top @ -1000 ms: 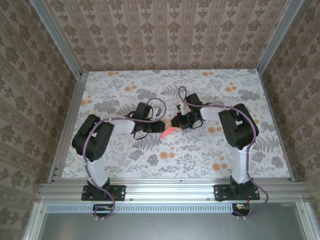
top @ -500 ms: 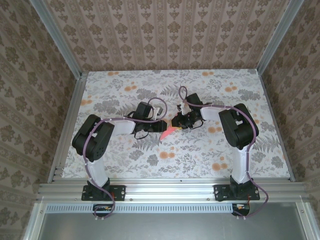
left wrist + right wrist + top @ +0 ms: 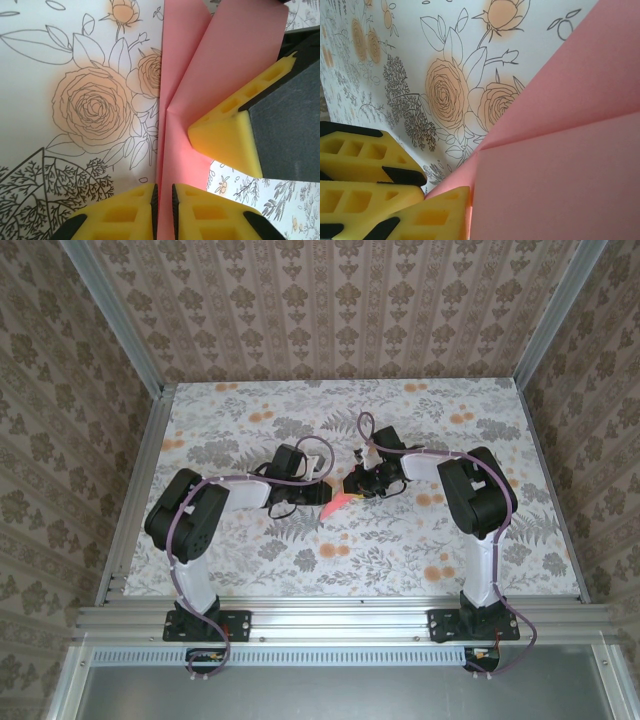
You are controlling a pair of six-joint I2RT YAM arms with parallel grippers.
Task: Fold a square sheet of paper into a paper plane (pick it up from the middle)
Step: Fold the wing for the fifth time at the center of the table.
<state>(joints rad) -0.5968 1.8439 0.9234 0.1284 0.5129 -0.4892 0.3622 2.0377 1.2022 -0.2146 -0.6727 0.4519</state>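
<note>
- Near the middle of the flowered table (image 3: 420, 540), between the two wrists: the pink sheet of paper (image 3: 338, 503), creased and partly folded.
- Unclear whether resting on the table or held just above it.
- On the left gripper (image 3: 164, 192), yellow pads drawn to a thin slit, with a folded edge of the paper nipped in that slit.
- From the left wrist: a crease running up from the slit, then two pink flaps spreading apart toward the top of the view.
- On the right gripper (image 3: 352, 483), closed about the same paper from the opposite side.
- One yellow finger (image 3: 225, 137) of it lying on the pink face, tip just beside the crease.
- From the right wrist: one finger (image 3: 435, 215) pressed flush against the sheet near the view's midline, its partner hidden behind the pink.
- At the left of that view, two further yellow fingers (image 3: 370, 160), close together at the paper's narrow end.
</note>
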